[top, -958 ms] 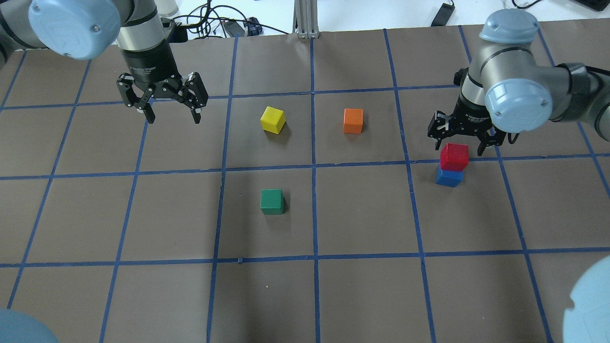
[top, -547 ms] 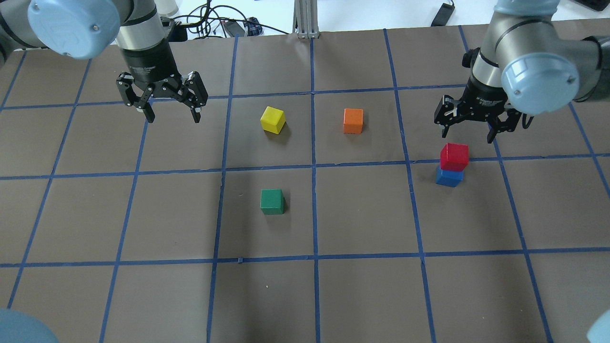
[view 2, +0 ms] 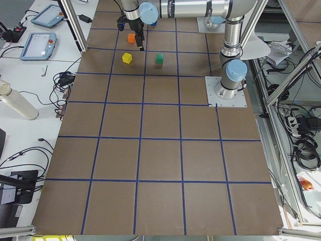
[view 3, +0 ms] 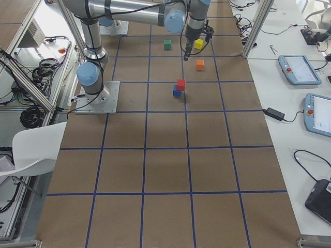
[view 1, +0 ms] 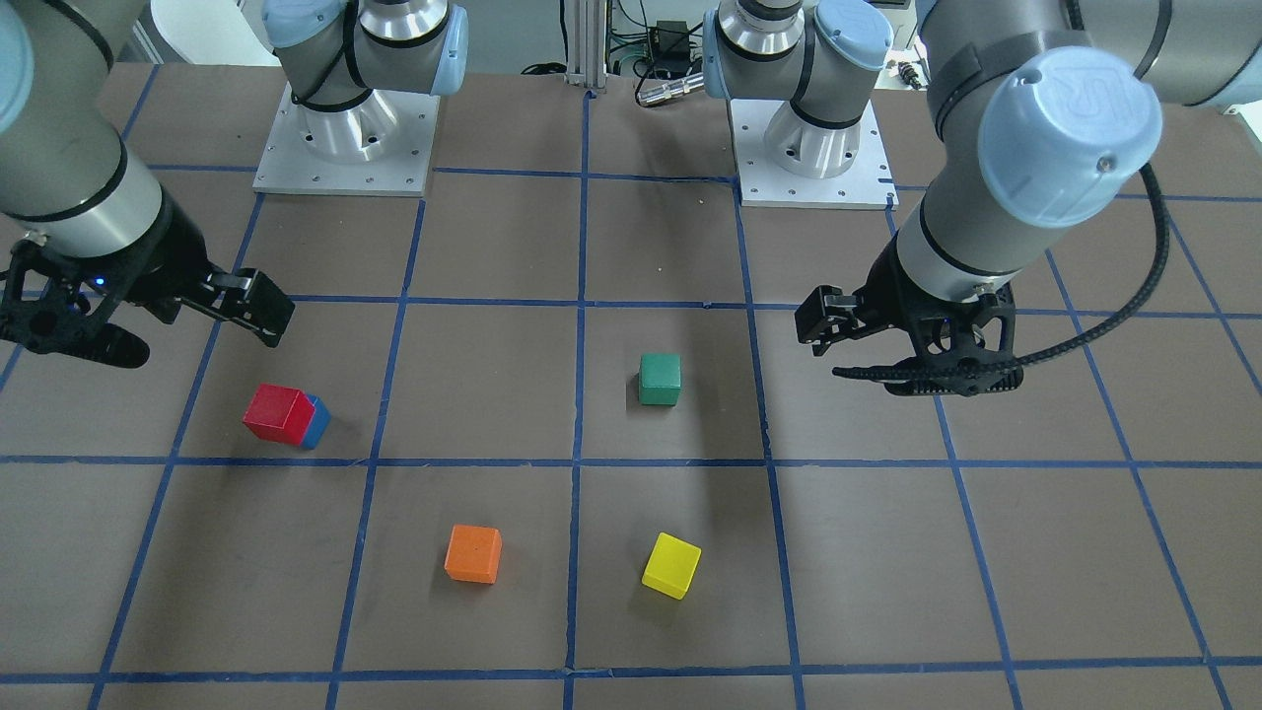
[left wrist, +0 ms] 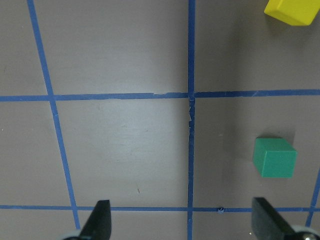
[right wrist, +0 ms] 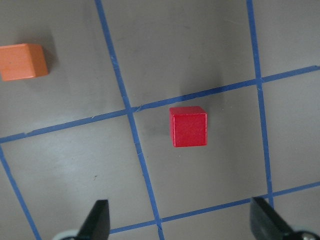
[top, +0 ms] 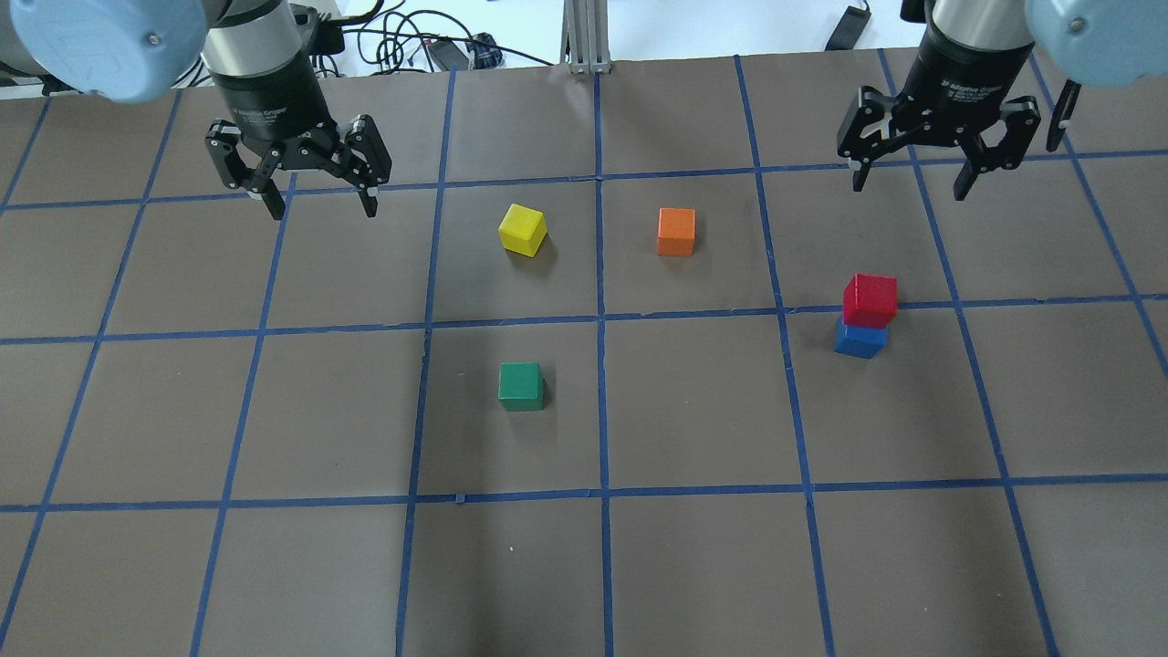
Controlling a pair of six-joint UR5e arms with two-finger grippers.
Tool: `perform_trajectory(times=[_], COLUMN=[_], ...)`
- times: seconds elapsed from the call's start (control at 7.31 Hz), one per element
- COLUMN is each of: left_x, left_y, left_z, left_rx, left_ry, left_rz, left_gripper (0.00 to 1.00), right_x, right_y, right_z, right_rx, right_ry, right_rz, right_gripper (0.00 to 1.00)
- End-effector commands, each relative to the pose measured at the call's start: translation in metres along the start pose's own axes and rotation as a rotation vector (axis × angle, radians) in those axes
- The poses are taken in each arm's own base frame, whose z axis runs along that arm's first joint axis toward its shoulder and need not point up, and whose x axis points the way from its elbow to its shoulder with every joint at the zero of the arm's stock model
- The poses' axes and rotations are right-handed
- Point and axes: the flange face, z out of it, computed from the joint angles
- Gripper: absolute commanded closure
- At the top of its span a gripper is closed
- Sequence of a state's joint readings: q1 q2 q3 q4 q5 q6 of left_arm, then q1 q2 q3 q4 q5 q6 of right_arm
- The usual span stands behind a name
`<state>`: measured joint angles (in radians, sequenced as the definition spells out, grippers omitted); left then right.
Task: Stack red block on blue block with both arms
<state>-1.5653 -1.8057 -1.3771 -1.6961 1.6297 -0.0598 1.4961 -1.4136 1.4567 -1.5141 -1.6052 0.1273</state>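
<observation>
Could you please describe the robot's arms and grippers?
The left arm and right arm are silver-grey tubes with light-blue joint caps, on metal base plates. The left gripper and right gripper are black, with white lettering and two-finger jaws. A black ribbed cable loops along the left arm; a blue light shows on the right gripper.

Overhead: red block (top: 870,299) atop blue block (top: 859,340), right of centre; open mat (top: 912,411) on every side. Nearest obstacle, orange cube (top: 676,231), well apart, upper left of stack.
</observation>
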Motion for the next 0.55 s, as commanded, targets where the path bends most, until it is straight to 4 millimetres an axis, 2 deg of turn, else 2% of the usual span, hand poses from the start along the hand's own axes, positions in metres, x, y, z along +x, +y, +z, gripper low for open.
perform_trajectory(times=[0.0, 0.14, 0.27, 0.41], left_x=[0.009, 0.026, 0.044, 0.054], left_y=[0.026, 0.041, 0.05, 0.054], left_z=[-0.026, -0.032, -0.032, -0.03], left_rx=[0.051, 0.064, 0.067, 0.064], left_ry=[0.012, 0.008, 0.005, 0.007], left_rz=[-0.044, -0.051, -0.057, -0.034], left_gripper=[0.0, 0.0, 0.0, 0.0], right_x=[-0.035, -0.042, -0.046, -0.045], right_y=[0.028, 0.034, 0.036, 0.04], right_z=[-0.017, -0.019, -0.019, -0.021], right_rx=[0.017, 0.017, 0.001, -0.002], right_ry=[-0.004, -0.022, -0.06, -0.051], right_rz=[-0.061, -0.065, -0.064, -0.064], right_gripper=[0.0, 0.0, 0.0, 0.0])
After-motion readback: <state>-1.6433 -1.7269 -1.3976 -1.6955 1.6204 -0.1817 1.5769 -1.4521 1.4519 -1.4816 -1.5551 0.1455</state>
